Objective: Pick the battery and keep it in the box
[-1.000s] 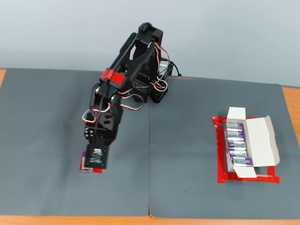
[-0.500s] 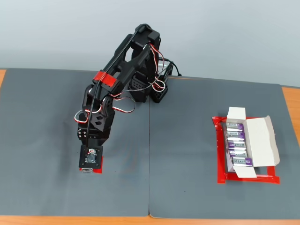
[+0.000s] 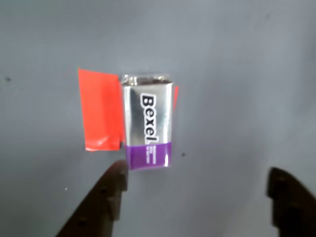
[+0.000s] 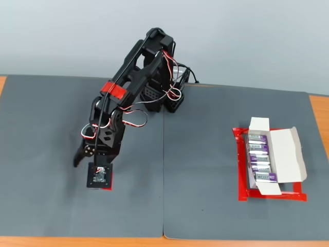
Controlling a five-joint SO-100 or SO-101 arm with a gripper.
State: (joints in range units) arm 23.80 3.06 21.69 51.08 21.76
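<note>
The claw (image 3: 197,192) hangs wide open and empty — in the wrist view its two dark fingers (image 3: 106,200) stand well apart, just short of the battery's (image 3: 147,122) purple end. That battery (silver, lettered "Bexel") lies flat on a red tape patch (image 3: 100,116) on the grey table (image 3: 237,74). In the fixed view the white box (image 4: 280,154) sits well apart, at right — lid open, several batteries inside.

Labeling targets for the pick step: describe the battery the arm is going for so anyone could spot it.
On the left half of the grey mat, under the end effector, a red tape patch is stuck down. The battery lies on that patch, silver with a purple end. It is the only one outside the white box at right.
</note>
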